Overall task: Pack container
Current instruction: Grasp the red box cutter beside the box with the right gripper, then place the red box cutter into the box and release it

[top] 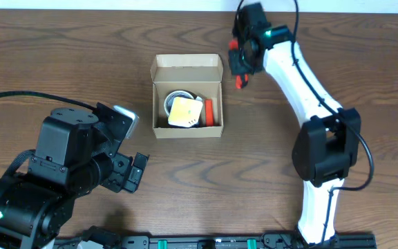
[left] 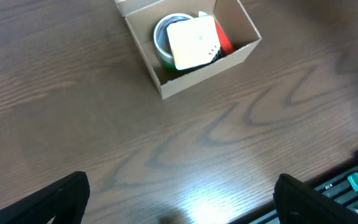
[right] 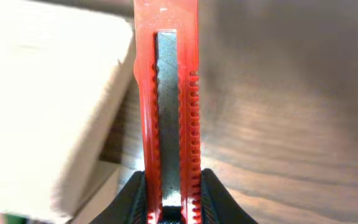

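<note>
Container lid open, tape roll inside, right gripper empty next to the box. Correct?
One thing is off. The right gripper isn't empty: it is shut on a red utility knife, as the right wrist view shows. The rest holds: the container is open, the tape roll is inside, and that gripper is next to the box.

Robot lab; wood-grain table (top: 47, 55)

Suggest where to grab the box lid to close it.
I'd pinch the lid flap mid-span on its free far edge, coming from above: it's a thin sheet hinged on the box's far wall, open and clear of the contents. Left gripper is open; right gripper holds a red cutter.
</note>
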`<action>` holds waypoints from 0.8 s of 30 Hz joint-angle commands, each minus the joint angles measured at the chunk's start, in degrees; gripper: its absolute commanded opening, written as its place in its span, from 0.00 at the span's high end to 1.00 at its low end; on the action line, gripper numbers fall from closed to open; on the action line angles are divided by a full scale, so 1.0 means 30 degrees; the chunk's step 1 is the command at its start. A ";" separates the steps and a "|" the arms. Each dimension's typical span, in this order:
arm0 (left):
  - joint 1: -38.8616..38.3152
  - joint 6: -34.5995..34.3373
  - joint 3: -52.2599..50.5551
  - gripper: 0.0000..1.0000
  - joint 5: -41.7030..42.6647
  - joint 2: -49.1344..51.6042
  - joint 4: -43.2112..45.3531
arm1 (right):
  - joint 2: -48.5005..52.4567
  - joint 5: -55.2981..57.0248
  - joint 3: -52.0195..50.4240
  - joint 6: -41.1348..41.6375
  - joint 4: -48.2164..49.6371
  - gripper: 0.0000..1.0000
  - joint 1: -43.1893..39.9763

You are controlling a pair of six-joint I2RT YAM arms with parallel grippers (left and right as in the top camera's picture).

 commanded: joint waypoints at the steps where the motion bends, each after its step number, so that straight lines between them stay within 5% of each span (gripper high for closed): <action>1: 0.0066 0.0328 0.0036 0.05 0.0051 -0.0022 -0.0051 | -0.1384 -0.0087 0.1290 -0.2120 -0.0248 0.97 0.0663; 10: 0.0066 0.0328 0.0036 0.05 0.0051 -0.0022 -0.0051 | -0.1596 -0.6564 0.1064 -1.4440 -0.2798 0.94 0.3490; 24: 0.0066 0.0328 0.0036 0.05 0.0051 -0.0022 -0.0051 | -0.0109 -0.2572 0.0714 -1.9577 -0.1923 0.93 0.5027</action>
